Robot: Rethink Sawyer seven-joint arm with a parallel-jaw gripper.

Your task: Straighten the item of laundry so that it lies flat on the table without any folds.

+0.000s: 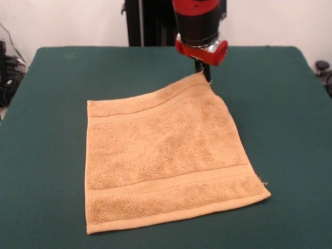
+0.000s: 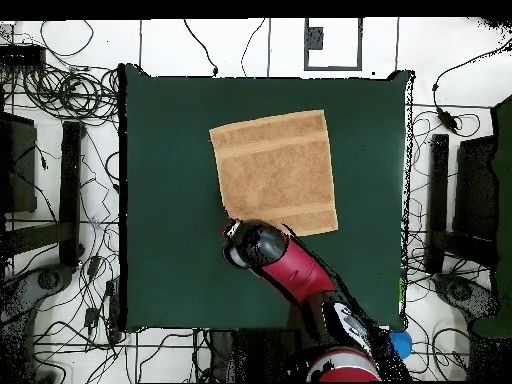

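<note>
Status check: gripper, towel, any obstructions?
Gripper at the towel's far corner, finger state unclear. Towel spread flat on the table, no folds visible. Nothing in the way.

The tan-orange terry towel (image 1: 166, 155) lies spread flat near the middle of the dark green table (image 1: 46, 155). Woven bands run near two opposite edges. Its far corner is raised slightly.

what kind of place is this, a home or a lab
Most likely a robotics lab, not a home. A red and black robot arm reaches over a green cloth-covered table bearing only a tan towel, and loose cables sprawl across the floor around it.
</note>
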